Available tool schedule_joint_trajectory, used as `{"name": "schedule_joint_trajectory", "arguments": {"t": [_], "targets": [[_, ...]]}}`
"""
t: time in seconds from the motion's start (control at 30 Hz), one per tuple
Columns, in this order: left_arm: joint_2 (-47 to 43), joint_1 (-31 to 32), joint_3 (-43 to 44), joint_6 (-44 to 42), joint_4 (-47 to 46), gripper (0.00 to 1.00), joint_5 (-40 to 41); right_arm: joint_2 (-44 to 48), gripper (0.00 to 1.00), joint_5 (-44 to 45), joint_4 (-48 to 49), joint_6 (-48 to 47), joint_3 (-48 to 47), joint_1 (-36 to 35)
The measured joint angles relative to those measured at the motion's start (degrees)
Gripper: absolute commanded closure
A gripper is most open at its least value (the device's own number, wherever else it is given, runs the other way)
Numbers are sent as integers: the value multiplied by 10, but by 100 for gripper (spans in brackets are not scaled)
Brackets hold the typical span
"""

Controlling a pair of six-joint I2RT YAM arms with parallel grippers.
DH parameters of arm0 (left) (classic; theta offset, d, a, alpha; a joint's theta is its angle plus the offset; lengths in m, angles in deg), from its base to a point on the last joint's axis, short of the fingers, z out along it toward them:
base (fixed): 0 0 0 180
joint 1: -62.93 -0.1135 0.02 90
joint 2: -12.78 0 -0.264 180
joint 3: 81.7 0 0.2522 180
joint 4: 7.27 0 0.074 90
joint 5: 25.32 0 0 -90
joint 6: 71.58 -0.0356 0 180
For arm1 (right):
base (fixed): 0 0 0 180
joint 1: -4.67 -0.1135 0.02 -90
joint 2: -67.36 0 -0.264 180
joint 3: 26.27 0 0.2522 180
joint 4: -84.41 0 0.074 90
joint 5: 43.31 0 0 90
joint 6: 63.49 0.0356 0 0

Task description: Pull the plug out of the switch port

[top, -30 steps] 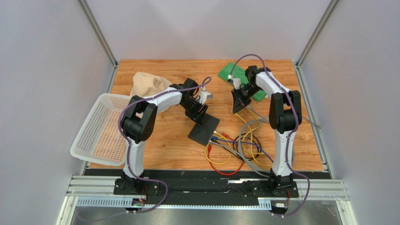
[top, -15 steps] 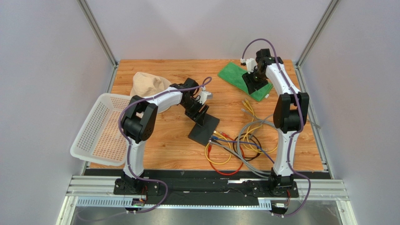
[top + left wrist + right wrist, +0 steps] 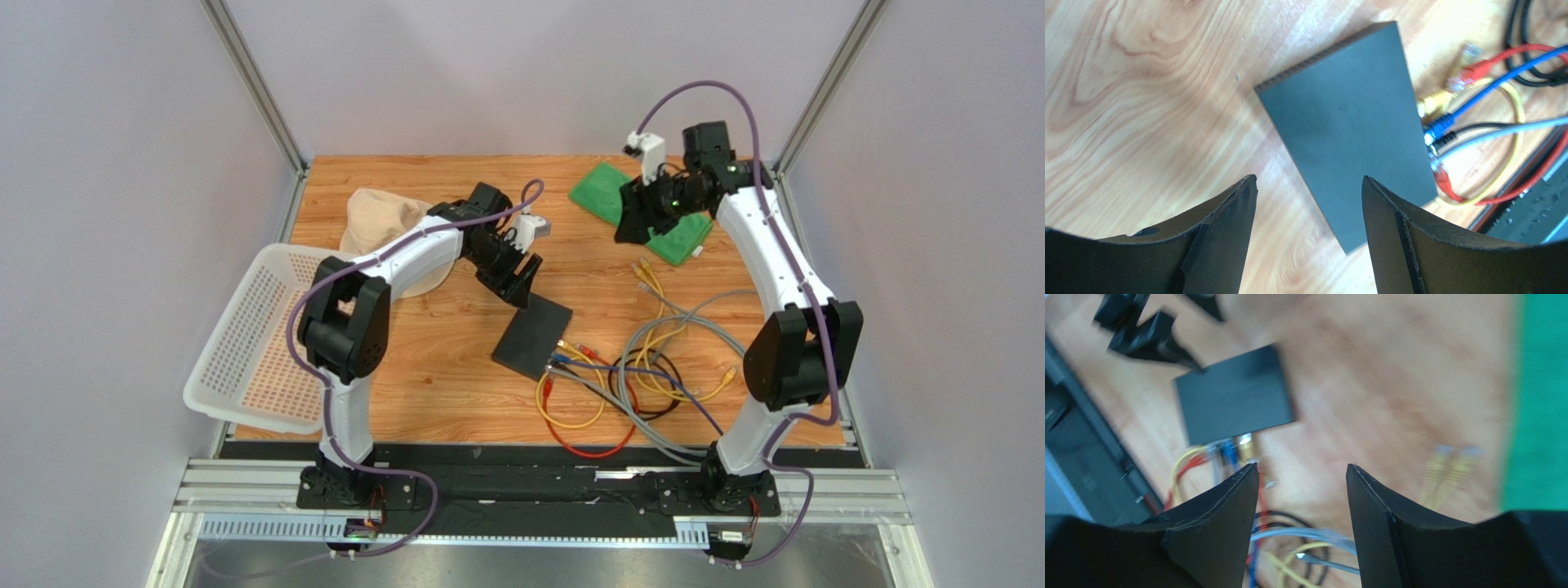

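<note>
Now left claw [image 3: 1309, 184] drawn back from switch [image 3: 1346, 128], open, empty, right claw [image 3: 1301, 471] likewise, moved beside green cloth [image 3: 610, 192]

Switch [image 3: 532, 338] black; cloth [image 3: 601, 190] green; cables [image 3: 1498, 130] yellow, red, blue, perhaps grey.

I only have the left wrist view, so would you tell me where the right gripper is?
Observer: The right gripper hangs by the green cloth at the far right, apart from the switch.
Operator: Is it holding a plug?
Observer: No, its jaws stand open and empty.
Operator: Are any plugs loose there?
Observer: Two yellow plugs lie free on the table between cloth and switch.
</note>
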Motion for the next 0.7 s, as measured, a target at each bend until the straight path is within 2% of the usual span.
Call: {"name": "schedule_joint_trajectory", "arguments": {"t": [0.1,0.27,0.4,0.7], "targets": [[-36,-2,-30,9,-2,27,-5,8,41,-43,2,0,77,-59],[-69,-2,-83,15,-7,27,-6,-56,41,-78,-4,16,183,-116],[-69,-2,-105,15,-7,27,0,-102,45,-83,-11,27,194,-111],[-55,-2,-112,15,-16,27,4,-150,48,-102,-3,48,193,-107]]}}
